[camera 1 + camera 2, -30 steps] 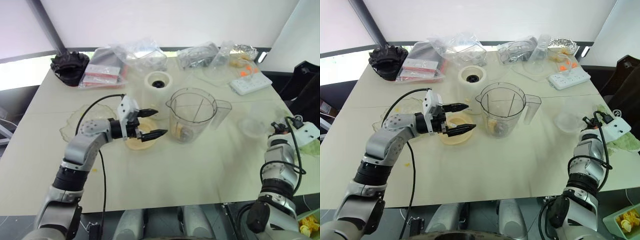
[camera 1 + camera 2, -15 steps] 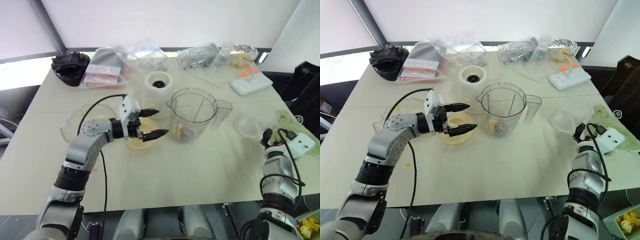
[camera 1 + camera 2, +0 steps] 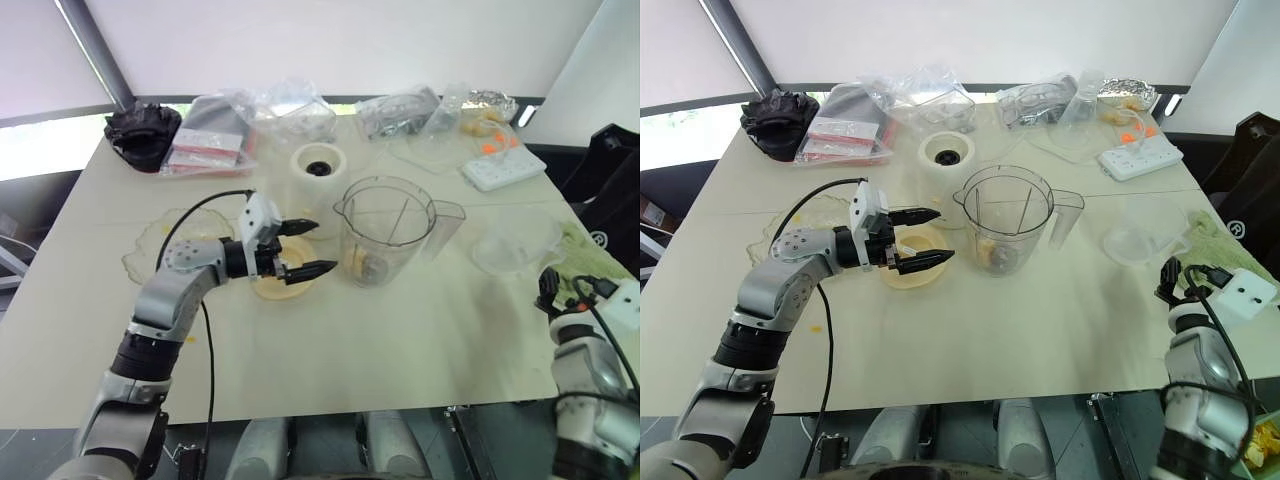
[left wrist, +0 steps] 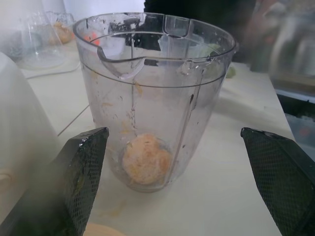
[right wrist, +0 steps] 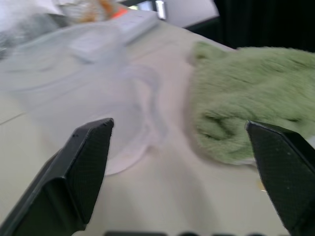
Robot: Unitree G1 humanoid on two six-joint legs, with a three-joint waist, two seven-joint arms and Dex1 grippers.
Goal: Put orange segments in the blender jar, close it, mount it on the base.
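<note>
My right claw (image 3: 1170,277) has drawn back toward the desk's (image 3: 1040,340) right edge, fingers now spread and empty. My left claw (image 3: 305,248) hovers released above the cream lid (image 3: 283,283), just left of the blender jar (image 3: 383,232), orange segments (image 4: 145,160) inside. Bare desk lies in front.

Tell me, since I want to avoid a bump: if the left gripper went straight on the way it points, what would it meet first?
Most likely the blender jar. The left gripper is open and aimed at its upper part, above where an orange segment lies, with bare table between.
</note>
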